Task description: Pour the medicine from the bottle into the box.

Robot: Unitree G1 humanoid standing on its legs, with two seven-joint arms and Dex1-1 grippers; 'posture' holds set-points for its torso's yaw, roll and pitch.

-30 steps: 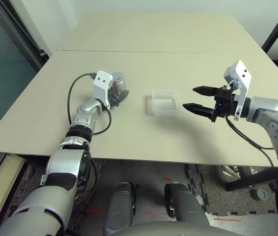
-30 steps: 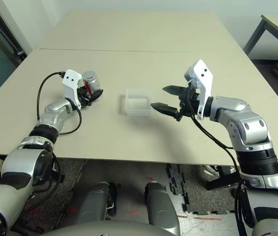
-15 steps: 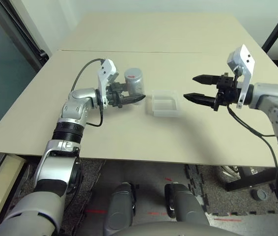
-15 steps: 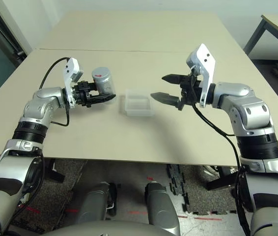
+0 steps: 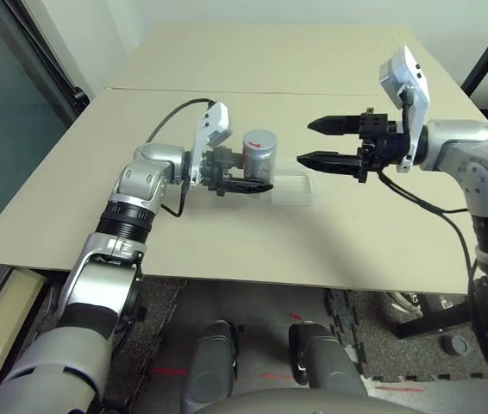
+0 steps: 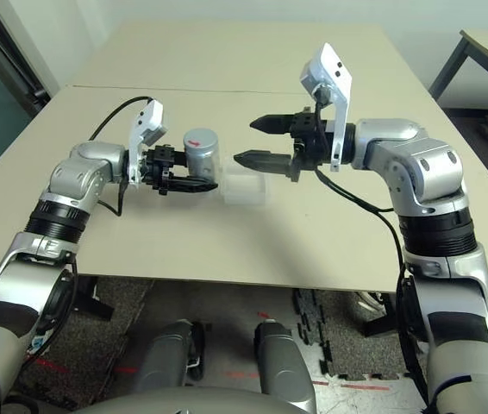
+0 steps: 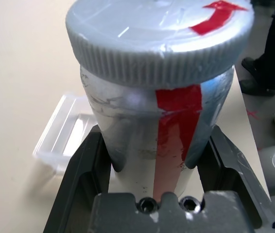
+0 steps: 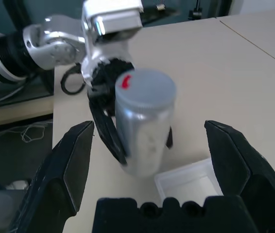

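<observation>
The silver-grey cylindrical bottle with a red stripe (image 7: 176,131) is held upright in the left tool (image 5: 248,172), whose black fingers are closed round its body. A second ago it was well off to the left of the shallow clear plastic box (image 5: 292,194); now it is just beside it, above the pale bench (image 5: 184,246) — so the carrying looks nearly done. The right tool (image 5: 323,145) has also come inward, its fingers spread wide with nothing between them, facing the bottle. The round grey screw cap marked with a red arrow (image 7: 162,39) is on, so nothing can be poured yet. That makes opening the likely next step: the right tool would need to close on the cap and turn it while the left keeps its grip — a slack hold could let the whole bottle spin.
</observation>
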